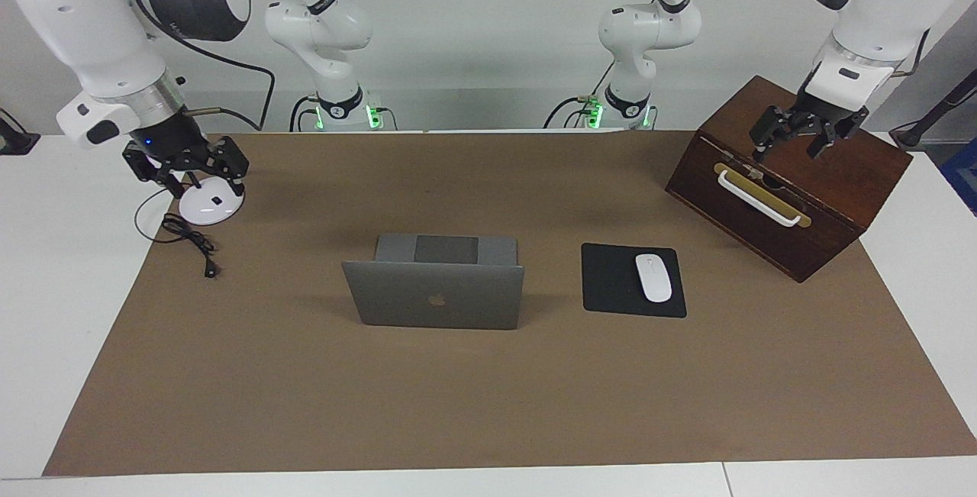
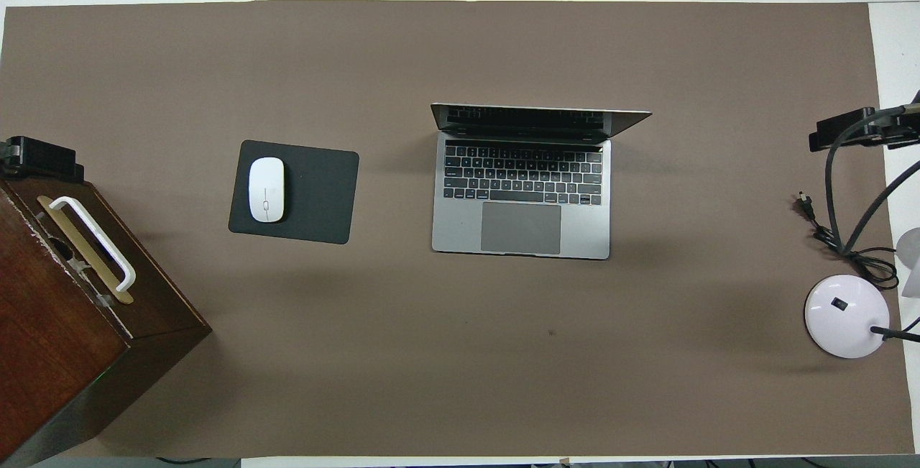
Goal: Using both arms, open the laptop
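Observation:
The silver-grey laptop (image 1: 435, 295) stands open in the middle of the brown mat, its lid raised upright with the apple logo turned away from the robots. Its keyboard and trackpad show in the overhead view (image 2: 521, 195). My left gripper (image 1: 794, 138) hangs open and empty in the air over the wooden box, well apart from the laptop; it also shows in the overhead view (image 2: 39, 159). My right gripper (image 1: 187, 169) hangs open and empty over the mat's edge, also well apart from the laptop; it shows at the overhead view's edge (image 2: 859, 130).
A black mouse pad (image 1: 611, 283) with a white mouse (image 1: 653, 277) lies beside the laptop toward the left arm's end. A dark wooden box (image 1: 794, 184) with a white handle stands at that end. A white lamp base (image 1: 207, 207) and black cable (image 1: 191, 241) lie at the right arm's end.

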You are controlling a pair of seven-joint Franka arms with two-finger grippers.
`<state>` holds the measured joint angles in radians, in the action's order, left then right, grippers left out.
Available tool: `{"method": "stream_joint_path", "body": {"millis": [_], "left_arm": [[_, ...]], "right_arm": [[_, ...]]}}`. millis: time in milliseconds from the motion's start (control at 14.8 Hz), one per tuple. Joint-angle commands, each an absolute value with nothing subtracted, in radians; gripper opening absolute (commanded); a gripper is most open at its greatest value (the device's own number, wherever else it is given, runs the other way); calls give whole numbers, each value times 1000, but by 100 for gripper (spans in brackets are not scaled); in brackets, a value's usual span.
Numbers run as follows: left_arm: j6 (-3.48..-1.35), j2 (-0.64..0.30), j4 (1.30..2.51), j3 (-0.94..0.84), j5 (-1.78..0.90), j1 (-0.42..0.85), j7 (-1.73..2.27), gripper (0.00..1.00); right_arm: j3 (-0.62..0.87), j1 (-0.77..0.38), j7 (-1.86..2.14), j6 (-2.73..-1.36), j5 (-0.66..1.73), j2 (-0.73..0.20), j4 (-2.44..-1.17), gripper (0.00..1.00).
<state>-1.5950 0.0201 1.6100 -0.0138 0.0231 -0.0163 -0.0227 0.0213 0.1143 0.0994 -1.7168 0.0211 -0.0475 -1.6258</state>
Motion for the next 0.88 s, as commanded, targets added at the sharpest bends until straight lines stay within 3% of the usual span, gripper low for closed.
{"method": "stream_joint_path", "body": {"millis": [0, 810], "left_arm": [[-1582, 21, 1614, -9, 11, -6, -15, 100], [-1600, 11, 1602, -6, -14, -8, -14, 100]], "right_arm": [[26, 123, 117, -1704, 35, -35, -1637, 100], [25, 126, 118, -1698, 32, -34, -1638, 100]]}}
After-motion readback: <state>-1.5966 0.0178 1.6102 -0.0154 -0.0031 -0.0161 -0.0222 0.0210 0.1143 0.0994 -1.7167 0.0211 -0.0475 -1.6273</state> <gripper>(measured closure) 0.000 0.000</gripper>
